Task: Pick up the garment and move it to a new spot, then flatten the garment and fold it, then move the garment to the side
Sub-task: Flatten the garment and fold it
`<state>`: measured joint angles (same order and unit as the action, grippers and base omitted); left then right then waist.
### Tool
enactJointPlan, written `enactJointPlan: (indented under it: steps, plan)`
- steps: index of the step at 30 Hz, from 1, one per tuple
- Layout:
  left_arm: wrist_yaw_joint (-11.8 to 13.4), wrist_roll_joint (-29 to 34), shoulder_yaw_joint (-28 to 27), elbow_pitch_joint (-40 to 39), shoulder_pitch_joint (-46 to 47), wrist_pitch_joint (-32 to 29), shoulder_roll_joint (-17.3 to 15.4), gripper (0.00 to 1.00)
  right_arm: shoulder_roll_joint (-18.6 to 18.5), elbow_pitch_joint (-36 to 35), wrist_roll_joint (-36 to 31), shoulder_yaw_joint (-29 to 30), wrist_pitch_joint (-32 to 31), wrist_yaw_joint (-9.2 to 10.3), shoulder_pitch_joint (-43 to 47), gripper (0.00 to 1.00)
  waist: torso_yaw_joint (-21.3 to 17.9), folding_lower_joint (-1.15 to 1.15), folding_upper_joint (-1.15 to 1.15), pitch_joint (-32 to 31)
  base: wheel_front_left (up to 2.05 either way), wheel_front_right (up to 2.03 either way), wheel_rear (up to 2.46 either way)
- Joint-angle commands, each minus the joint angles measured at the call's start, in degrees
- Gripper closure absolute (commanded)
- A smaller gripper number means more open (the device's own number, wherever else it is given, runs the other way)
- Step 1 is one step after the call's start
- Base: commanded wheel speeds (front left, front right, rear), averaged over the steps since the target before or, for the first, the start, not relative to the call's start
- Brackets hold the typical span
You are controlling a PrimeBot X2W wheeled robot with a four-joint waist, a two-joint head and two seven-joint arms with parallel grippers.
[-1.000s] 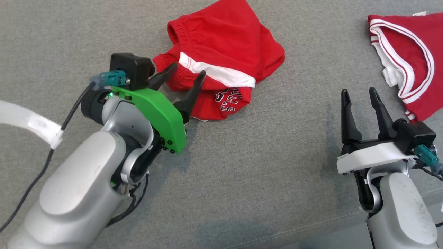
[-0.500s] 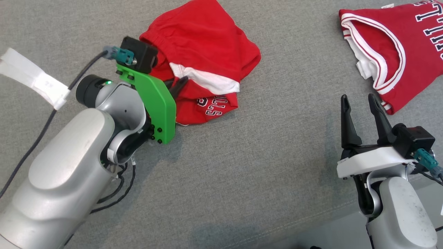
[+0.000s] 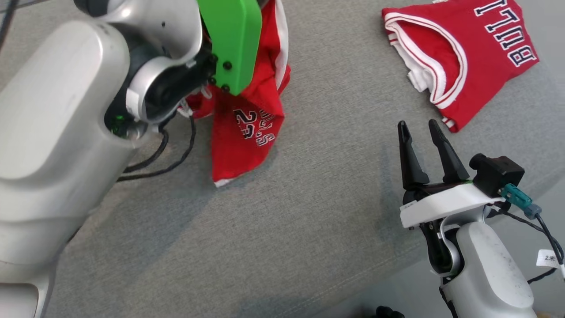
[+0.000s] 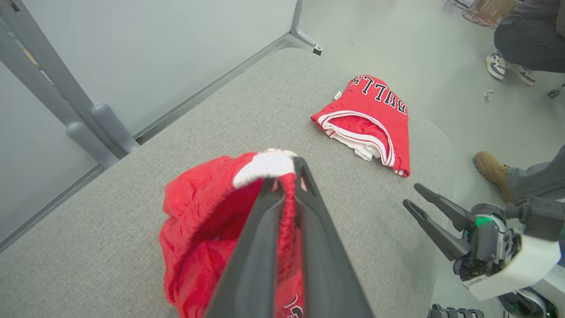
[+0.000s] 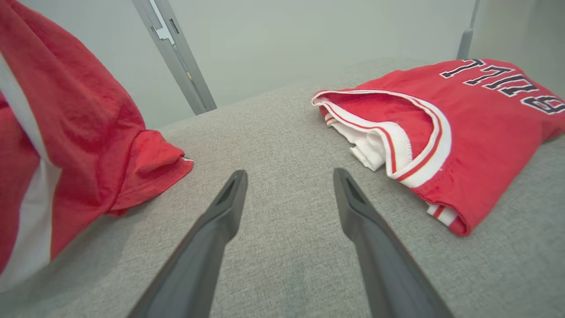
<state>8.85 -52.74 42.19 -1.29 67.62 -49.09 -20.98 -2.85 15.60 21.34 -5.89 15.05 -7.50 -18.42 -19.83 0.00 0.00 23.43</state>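
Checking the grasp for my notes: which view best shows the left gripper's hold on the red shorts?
Left wrist view: the left gripper is shut on a fold of the red shorts. In the head view the pinch is out of frame, past the top edge; the right wrist view shows the hanging cloth.

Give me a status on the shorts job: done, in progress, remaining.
Done: the left gripper is shut on the red shorts at a white-trimmed edge. In hand: the pick-up, shorts hanging bunched over the grey cushion. Left: placing them elsewhere, flattening, folding, moving aside. The right gripper is open and empty near the folded Bulls jersey.
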Motion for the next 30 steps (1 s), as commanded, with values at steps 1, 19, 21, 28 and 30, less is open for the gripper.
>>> enactJointPlan:
  steps: [1, 19, 21, 28, 30]
  plan:
    - [1.5, 1.1, -0.8, 0.7, 2.7, -0.2, 1.1, 1.0, -0.1, 0.2, 1.2, -0.8, 0.1, 0.02, -0.9, 0.0, -4.0, 0.0, 0.0, -0.4, 0.0, 0.0, 0.0]
    - [2.0, 2.9, -5.5, 9.5, 3.6, 15.8, 8.2, 1.0, -0.1, 0.6, 3.9, 0.4, 0.1, 0.01, 0.4, 0.0, -8.1, 0.0, 0.0, 0.7, 0.0, 0.0, 0.0]
    - [1.2, 1.3, -5.0, 4.7, -1.8, 14.7, 5.0, 1.0, -0.1, 0.6, 3.4, 0.9, 0.1, 0.01, 0.4, 0.0, -6.9, 0.0, 0.0, 1.0, 0.0, 0.0, 0.0]
    - [4.0, -2.3, -8.8, -15.0, -28.7, 22.0, -5.8, 1.0, -0.1, 1.5, -1.0, 4.7, 0.1, 0.01, 1.6, 0.0, 0.2, 0.0, 0.0, -0.1, 0.0, 0.0, 0.0]
    - [4.1, -3.1, -10.7, -17.6, -35.7, 26.3, -7.2, 1.0, -0.2, 1.5, -2.7, 6.1, 0.1, 0.01, 1.9, 0.0, 2.8, 0.0, 0.0, -0.7, 0.0, 0.0, 0.0]
